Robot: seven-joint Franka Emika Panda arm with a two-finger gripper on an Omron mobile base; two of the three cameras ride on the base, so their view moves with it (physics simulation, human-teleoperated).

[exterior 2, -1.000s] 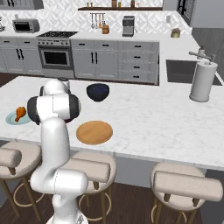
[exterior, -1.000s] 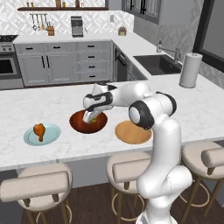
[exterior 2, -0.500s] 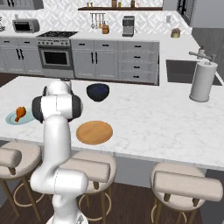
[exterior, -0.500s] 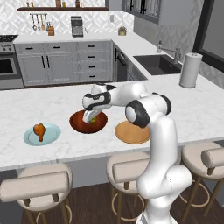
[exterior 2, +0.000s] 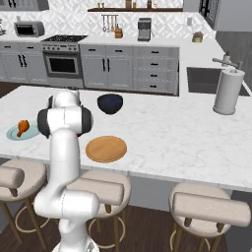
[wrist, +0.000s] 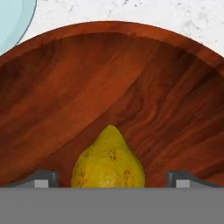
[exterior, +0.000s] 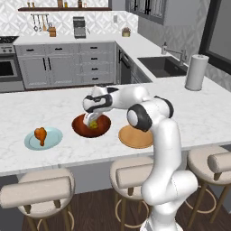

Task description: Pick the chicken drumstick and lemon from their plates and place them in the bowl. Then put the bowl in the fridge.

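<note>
The reddish-brown bowl sits on the island counter between the two plates. In the hand view the lemon lies on the bowl floor between my fingertips, with a gap on each side. My gripper hangs low over the bowl, open, and the lemon peeks out just under it. The chicken drumstick rests on the pale blue plate to the left. The tan plate on the right is bare. The fridge is out of view.
A dark navy bowl stands further back on the island. A paper towel roll stands near the sink at the far right. Stools line the near edge of the island.
The jaws have spread wide and let go of the lemon, which now lies in the bowl. The arm has hardly moved.
</note>
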